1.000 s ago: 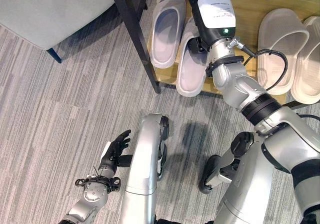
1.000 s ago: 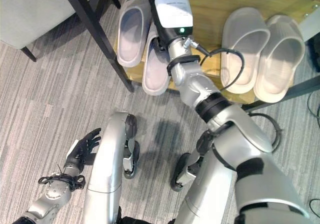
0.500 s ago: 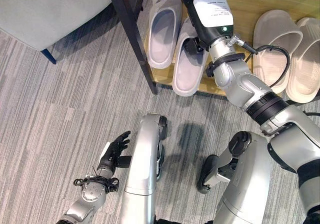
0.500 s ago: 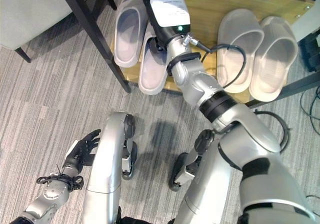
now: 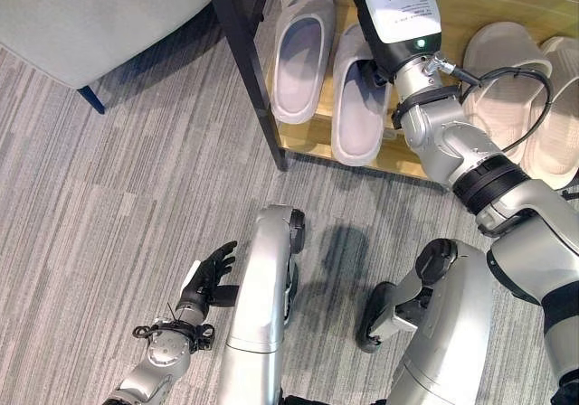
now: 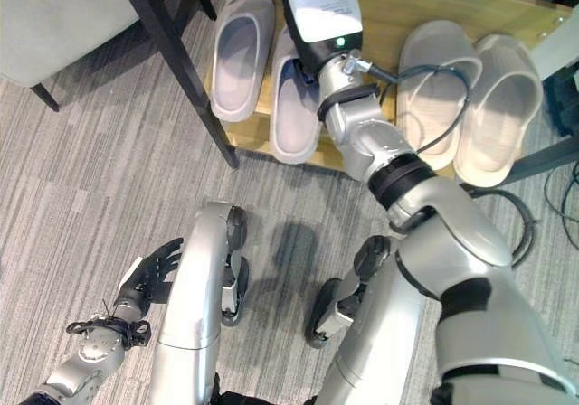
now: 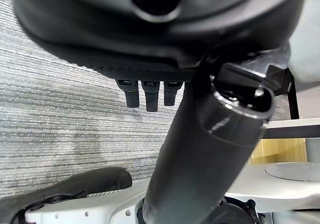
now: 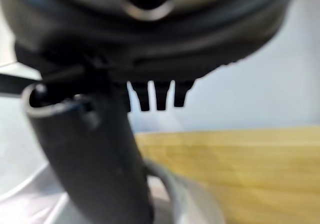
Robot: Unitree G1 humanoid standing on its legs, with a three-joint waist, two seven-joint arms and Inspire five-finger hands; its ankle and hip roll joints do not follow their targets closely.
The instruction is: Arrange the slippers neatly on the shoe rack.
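Right hand (image 5: 384,39) over grey slipper (image 5: 359,107) on shoe rack (image 5: 470,7), grip unclear; thumb (image 8: 95,159) touching it

Grey carpet with fine lengthwise streaks (image 5: 118,197) covers the floor in front of the furniture. At the upper left stands a pale grey upholstered seat (image 5: 81,16) on a dark blue leg (image 5: 93,100). A black cable (image 6: 565,208) lies on the floor at the right edge.
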